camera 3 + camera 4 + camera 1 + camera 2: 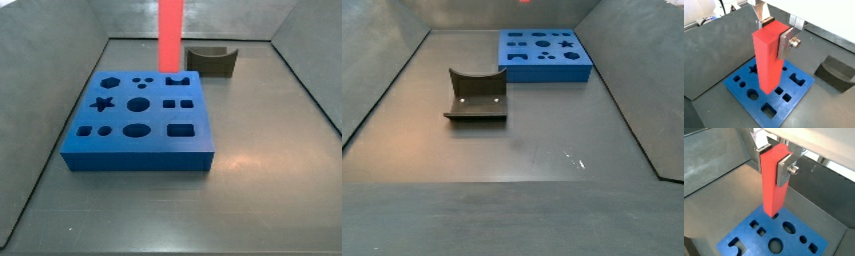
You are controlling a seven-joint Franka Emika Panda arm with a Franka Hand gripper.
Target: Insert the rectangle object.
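Observation:
My gripper (775, 34) is shut on the upper end of the rectangle object (768, 60), a long red-pink bar that hangs upright; both wrist views show the grip (773, 162). Its silver fingers (784, 172) clamp two opposite sides. The bar's lower end hovers above the blue block (753, 103) with shaped holes. In a side view the bar (171, 35) appears to end at the block's (140, 158) back edge, and the gripper is out of frame. In a side view only a red tip (525, 2) shows above the block (543, 68).
A small dark olive curved piece (211, 60) sits on the grey floor beside the block, also in a wrist view (836, 72) and a side view (476, 95). Grey walls (54, 70) slope up around the floor.

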